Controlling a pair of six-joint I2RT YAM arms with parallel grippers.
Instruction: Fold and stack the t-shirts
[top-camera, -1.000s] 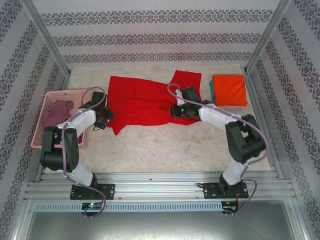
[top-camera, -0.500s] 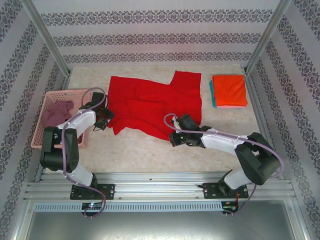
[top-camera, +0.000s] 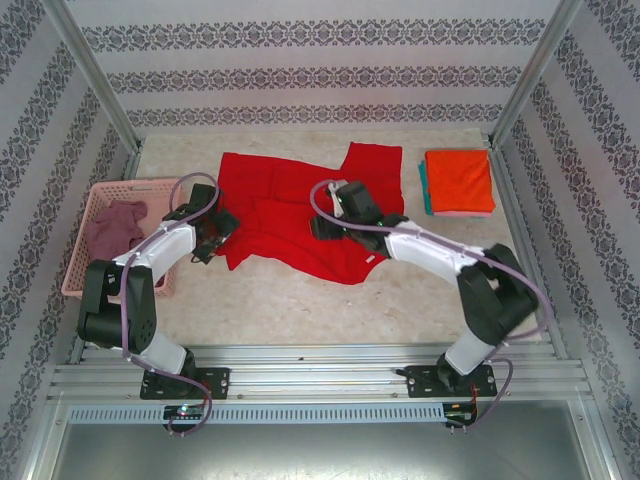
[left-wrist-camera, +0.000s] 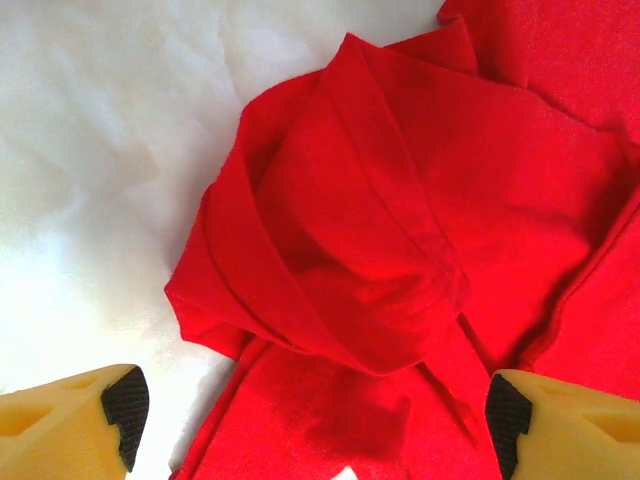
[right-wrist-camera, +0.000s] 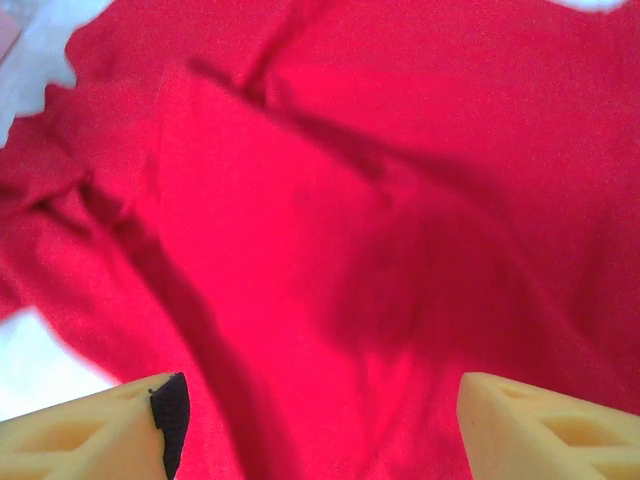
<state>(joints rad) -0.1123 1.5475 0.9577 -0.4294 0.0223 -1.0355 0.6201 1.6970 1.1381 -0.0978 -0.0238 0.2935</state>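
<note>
A bright red t-shirt (top-camera: 280, 205) lies spread and rumpled across the middle of the table. My left gripper (top-camera: 222, 232) is open at its left edge, over a bunched sleeve fold (left-wrist-camera: 340, 260); the left gripper (left-wrist-camera: 312, 425) holds nothing. My right gripper (top-camera: 322, 224) hovers open above the middle of the shirt, and red cloth (right-wrist-camera: 330, 230) lies under the right gripper (right-wrist-camera: 315, 425), not pinched. An orange t-shirt (top-camera: 459, 180) lies folded on a teal one (top-camera: 424, 192) at the back right. A mauve t-shirt (top-camera: 112, 224) sits crumpled in the basket.
A pink lattice basket (top-camera: 80, 272) stands at the table's left edge. Metal frame posts and patterned walls close in the sides and back. Bare tabletop (top-camera: 300, 310) runs between the red shirt and the arm bases.
The right gripper pulled the shirt's lower right part toward the front, let go, and moved back over the shirt's middle. Both grippers have opened; the left arm shifted slightly.
</note>
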